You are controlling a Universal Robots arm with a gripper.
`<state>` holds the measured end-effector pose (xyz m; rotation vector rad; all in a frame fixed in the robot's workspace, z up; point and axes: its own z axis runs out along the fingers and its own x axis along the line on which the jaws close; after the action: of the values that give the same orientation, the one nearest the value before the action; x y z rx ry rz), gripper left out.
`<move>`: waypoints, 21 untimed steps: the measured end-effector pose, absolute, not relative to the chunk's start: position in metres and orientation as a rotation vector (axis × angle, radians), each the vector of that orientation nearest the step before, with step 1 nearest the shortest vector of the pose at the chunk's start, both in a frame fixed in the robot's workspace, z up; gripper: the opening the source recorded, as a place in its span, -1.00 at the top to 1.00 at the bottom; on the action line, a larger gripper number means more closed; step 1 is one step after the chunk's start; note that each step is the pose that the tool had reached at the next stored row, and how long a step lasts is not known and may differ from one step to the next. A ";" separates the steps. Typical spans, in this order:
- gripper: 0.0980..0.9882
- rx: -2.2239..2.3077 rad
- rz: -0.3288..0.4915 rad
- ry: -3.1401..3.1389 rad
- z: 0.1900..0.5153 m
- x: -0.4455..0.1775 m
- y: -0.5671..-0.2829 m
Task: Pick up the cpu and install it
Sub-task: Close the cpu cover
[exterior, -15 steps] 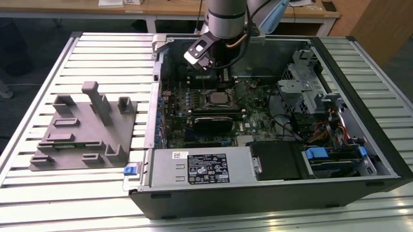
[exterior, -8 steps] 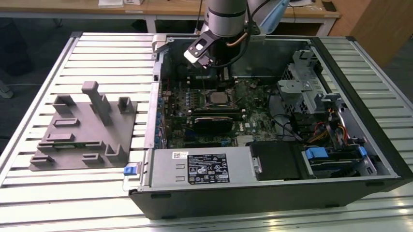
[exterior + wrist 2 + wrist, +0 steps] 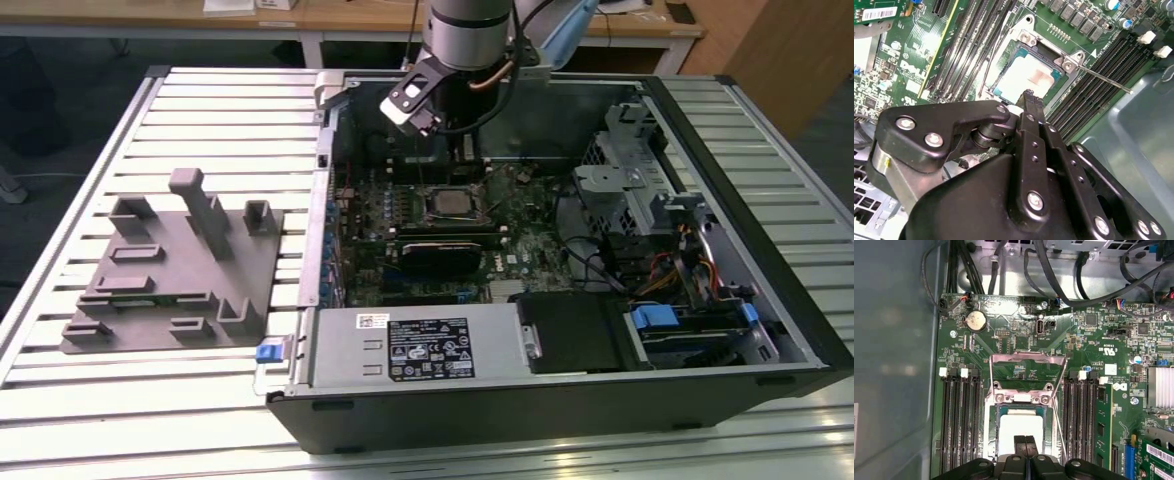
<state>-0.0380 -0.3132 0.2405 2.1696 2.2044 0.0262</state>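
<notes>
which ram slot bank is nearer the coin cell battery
The bank beside the grey case wall; the other bank lies across the cpu socket.

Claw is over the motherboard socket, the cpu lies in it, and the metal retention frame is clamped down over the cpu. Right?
Not quite: the first wrist view shows the retention frame swung open, clear of the cpu. The rest holds: the claw is over the socket and the cpu lies in it.
</notes>
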 end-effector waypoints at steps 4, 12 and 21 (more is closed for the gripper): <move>0.98 2.170 0.027 2.205 0.244 -0.038 -0.313; 0.98 2.170 0.027 2.205 0.251 -0.038 -0.313; 0.98 2.172 0.031 2.206 0.262 -0.038 -0.317</move>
<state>-0.0380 -0.3166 0.2616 2.1715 2.2063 0.0306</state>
